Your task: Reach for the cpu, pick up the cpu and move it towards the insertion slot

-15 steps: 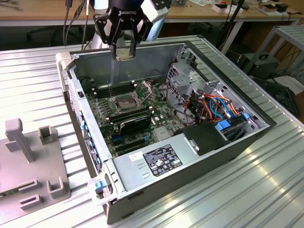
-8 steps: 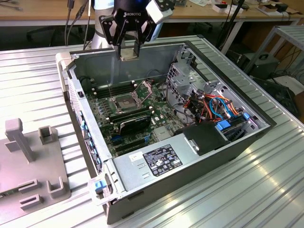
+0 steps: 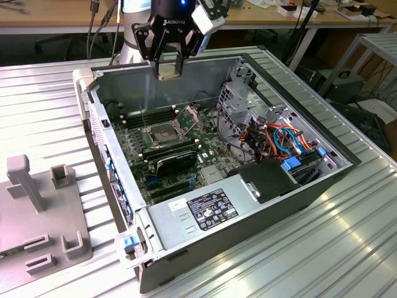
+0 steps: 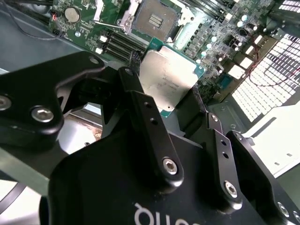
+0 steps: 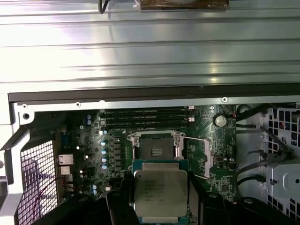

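Note:
My gripper [image 3: 169, 67] hangs above the open computer case, shut on the cpu [image 3: 169, 70], a small silvery square chip with a thin green rim. In both wrist views the cpu [image 4: 168, 79] [image 5: 161, 194] sits flat between the two black fingers [image 4: 136, 93] [image 5: 123, 199]. The insertion slot [image 3: 162, 134] is a square socket with a metal frame and dark centre on the green motherboard. It lies below the gripper with its frame open [image 5: 157, 150] [image 4: 157, 18], and a clear gap separates it from the chip.
Black RAM slots sit just in front of the socket, and more RAM slots [image 5: 145, 118] lie behind it. A drive cage [image 3: 245, 102], coloured cables [image 3: 282, 139] and a power supply [image 3: 205, 211] crowd the case. A grey fixture [image 3: 37, 211] stands at the exterior view's left.

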